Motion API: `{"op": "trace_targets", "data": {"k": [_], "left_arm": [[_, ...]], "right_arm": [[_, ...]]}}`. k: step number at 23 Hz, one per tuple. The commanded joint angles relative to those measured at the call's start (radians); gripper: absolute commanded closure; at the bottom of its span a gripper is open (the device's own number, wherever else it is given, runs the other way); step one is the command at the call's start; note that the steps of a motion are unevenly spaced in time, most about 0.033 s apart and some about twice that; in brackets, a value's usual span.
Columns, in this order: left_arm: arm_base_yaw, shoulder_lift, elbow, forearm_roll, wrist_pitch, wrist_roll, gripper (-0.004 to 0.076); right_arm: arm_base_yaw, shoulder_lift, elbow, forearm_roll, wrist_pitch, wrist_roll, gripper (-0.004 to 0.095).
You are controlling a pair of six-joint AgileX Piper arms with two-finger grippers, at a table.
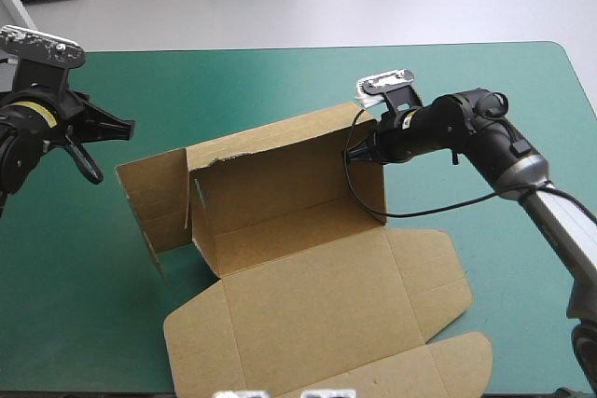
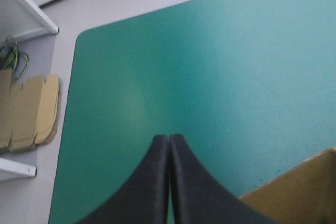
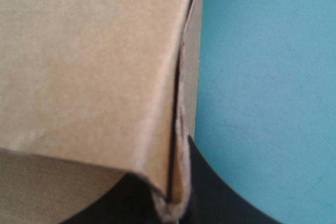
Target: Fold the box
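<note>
High view first: you are looking at one brown box [image 1: 298, 230] sitting about mid-worktop [image 1: 485, 81], its long axis running left to right and slanting a little toward the far right. Its back wall and left end wall are standing, while the lid panel is lying flat toward the near edge. Your right pincer [image 1: 366, 148] is meeting the back wall's right end from the box's right side, so the board is lying directly ahead of it. Your left pincer [image 1: 119, 125] is hanging well apart from the box, off its left end, which is making the right arm much the nearer one.

Left wrist view: the left pincer [image 2: 169, 145] is showing its fingers pressed together on nothing, over bare worktop [image 2: 210, 66], with one corner of the box [image 2: 299, 192] peeking in beside it. One stack of spare board [image 2: 29, 111] is lying beyond the worktop's left edge.

Right wrist view: the right pincer [image 3: 176, 198] is pinching the box [image 3: 89, 61] at a wall edge, possibly through two layers of board, though this close you are not getting a sure read. You are counting one box and two pincers.
</note>
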Motion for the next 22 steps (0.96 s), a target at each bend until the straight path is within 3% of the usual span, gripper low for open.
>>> {"op": "trace_targets", "data": {"k": [1, 6, 22], "left_arm": [[0.148, 0.04, -0.032, -0.163, -0.047, 0.088, 0.0731], [0.306, 0.121, -0.032, -0.369, -0.095, 0.171, 0.0731], [0.31, 0.173, -0.032, -0.409, -0.107, 0.212, 0.0731]], "right_arm": [[-0.021, -0.091, -0.039, 0.024, 0.1, 0.041, 0.0908], [-0.098, -0.089, -0.045, 0.037, 0.16, 0.041, 0.0907], [-0.139, 0.368, -0.383, 0.064, 0.183, 0.014, 0.0908]]}}
